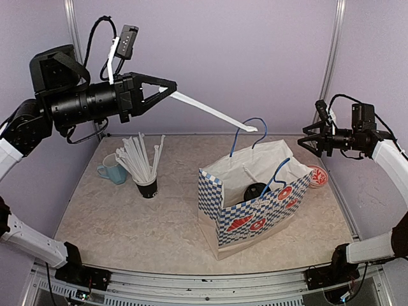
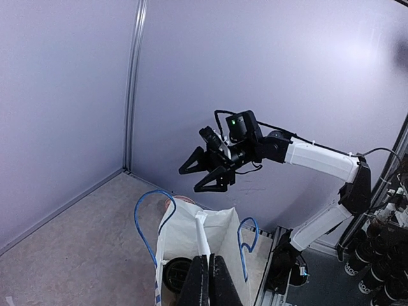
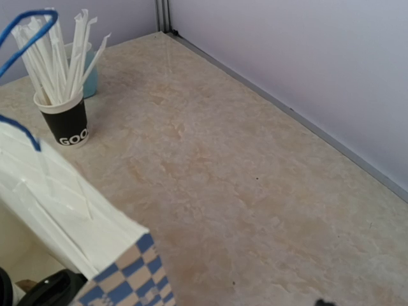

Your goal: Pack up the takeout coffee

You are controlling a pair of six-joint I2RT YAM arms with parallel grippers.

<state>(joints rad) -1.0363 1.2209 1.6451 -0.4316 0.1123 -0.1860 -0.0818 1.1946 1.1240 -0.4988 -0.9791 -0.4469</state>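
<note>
A blue-and-white checkered paper bag [image 1: 255,220] with blue handles stands open, right of the table's middle. Inside it shows the round black lid of a takeout coffee [image 1: 255,190], also visible in the left wrist view [image 2: 175,274]; the cup's body is hidden by the bag's wall. My left gripper [image 1: 173,89] is high above the table, shut on a white wrapped straw [image 1: 213,111] whose far end hangs over the bag's mouth. In the left wrist view the straw [image 2: 203,233] runs out from between the closed fingers. My right gripper [image 1: 305,143] hovers right of the bag, open and holding nothing.
A black cup of white straws [image 1: 146,185] and a light-blue mug [image 1: 113,171] stand at the left rear. A round red-and-white thing [image 1: 317,176] lies behind the bag's right side. Walls close the table at the back and both sides.
</note>
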